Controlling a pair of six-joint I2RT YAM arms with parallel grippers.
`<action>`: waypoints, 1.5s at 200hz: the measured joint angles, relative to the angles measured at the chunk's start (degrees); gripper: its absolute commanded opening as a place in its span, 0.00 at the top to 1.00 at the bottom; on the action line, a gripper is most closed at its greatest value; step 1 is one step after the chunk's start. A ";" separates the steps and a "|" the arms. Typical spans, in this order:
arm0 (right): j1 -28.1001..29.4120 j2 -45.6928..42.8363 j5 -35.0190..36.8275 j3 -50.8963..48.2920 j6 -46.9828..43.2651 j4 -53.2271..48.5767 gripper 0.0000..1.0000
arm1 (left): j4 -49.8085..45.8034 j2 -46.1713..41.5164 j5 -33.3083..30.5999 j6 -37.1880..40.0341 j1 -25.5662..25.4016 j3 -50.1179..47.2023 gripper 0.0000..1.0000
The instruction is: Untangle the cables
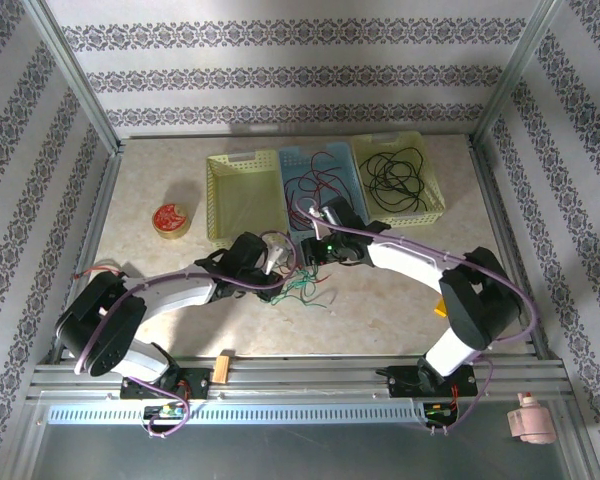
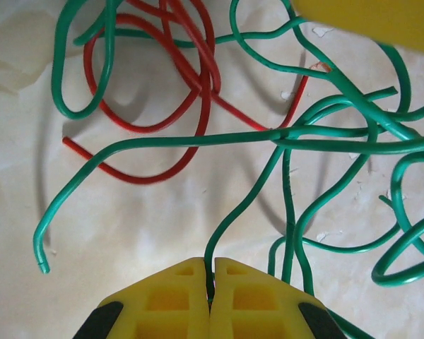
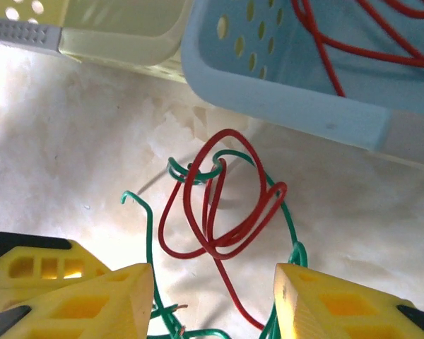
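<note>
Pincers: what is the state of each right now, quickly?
Left pincer: closed on a green cable.
Right pincer: open, holding nothing.

The green cable and the red cable have smooth, slightly glossy plastic sheathing. The left end effector and right end effector have fingers of matt yellow moulded plastic. The tabletop is pale, marbled and faintly shiny, flaked in spots. The blue basket and pale yellow basket are smooth perforated plastic. The frame rail is dull metal.
</note>
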 measured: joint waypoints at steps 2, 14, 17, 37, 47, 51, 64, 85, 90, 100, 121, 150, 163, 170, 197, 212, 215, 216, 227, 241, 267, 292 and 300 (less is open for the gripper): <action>0.15 0.33 0.02 0.24 -0.02 0.00 0.52 | 0.00 -0.11 0.13 0.00 0.02 -0.17 1.00; 0.79 2.08 0.02 1.64 -0.22 0.00 0.52 | 0.04 -0.42 0.57 -0.02 0.35 -1.05 1.00; 0.98 2.45 0.02 1.95 -0.22 0.04 0.52 | 0.02 -0.46 0.59 -0.04 0.37 -1.18 1.00; 1.38 4.83 0.00 4.02 -0.24 0.15 0.54 | 0.00 -0.46 0.81 -0.17 0.37 -1.73 1.00; 1.64 6.25 0.00 5.01 -0.28 0.15 0.57 | 0.02 -0.46 0.81 -0.20 0.37 -1.73 0.99; 1.64 6.69 0.02 5.27 -0.28 0.15 0.59 | 0.04 -0.46 0.81 -0.20 0.37 -1.73 0.99; 1.64 8.39 0.07 6.14 -0.37 0.15 0.64 | 0.00 -0.46 0.81 -0.20 0.37 -1.73 0.99; 1.64 10.43 0.57 6.45 -0.57 0.00 0.79 | 0.02 -0.46 0.74 -0.22 0.37 -1.73 0.99; 1.64 10.60 0.87 6.43 -0.20 -0.13 0.83 | 0.02 -0.46 0.74 -0.22 0.37 -1.73 0.99; 1.62 10.58 1.42 6.40 -0.37 -0.22 0.92 | 0.02 -0.46 0.63 -0.24 0.37 -1.73 0.99; 1.42 9.60 2.49 5.33 0.09 0.76 1.00 | 0.02 -0.46 -1.01 -0.57 0.37 -1.73 1.00; -0.17 5.51 3.32 1.92 0.07 1.05 1.00 | -0.07 -0.39 -9.51 -2.36 0.37 -1.88 1.00; -1.29 2.54 3.74 0.20 0.09 1.07 1.00 | -0.13 0.28 -13.68 -3.34 0.37 -1.88 1.00; -1.88 0.66 3.91 -0.63 0.09 0.96 1.00 | -0.42 0.90 -15.45 -3.82 0.37 -1.86 1.00; -3.41 -7.63 5.20 -3.10 0.22 1.03 1.00 | -0.92 3.34 -19.82 -5.51 0.33 -0.42 1.00; -4.20 -12.59 6.93 -4.37 0.33 0.98 1.00 | -0.92 4.48 -21.07 -6.27 0.35 0.44 1.00; -4.46 -13.57 7.45 -4.59 0.37 0.98 1.00 | -0.92 4.63 -21.27 -6.32 0.33 0.61 1.00; -4.50 -14.01 7.63 -4.72 0.37 0.98 1.00 | -0.92 4.66 -21.29 -6.34 0.33 0.63 1.00; -5.44 -17.77 9.49 -5.42 0.68 0.96 1.00 | -0.92 4.98 -21.86 -6.58 0.33 0.92 1.00; -7.65 -22.47 12.41 -6.21 1.55 1.01 1.00 | -0.94 5.14 -22.23 -6.88 0.35 1.09 1.00; -13.33 -31.12 18.99 -7.78 3.02 1.05 1.00 | -0.94 5.25 -22.56 -7.17 0.35 1.16 1.00; -19.12 -38.84 24.39 -8.59 3.63 1.03 1.00 | -0.94 5.25 -22.64 -7.37 0.33 1.16 1.00; -20.96 -40.59 24.81 -8.52 3.72 1.25 1.00 | -0.94 5.25 -22.62 -7.37 0.33 1.16 1.00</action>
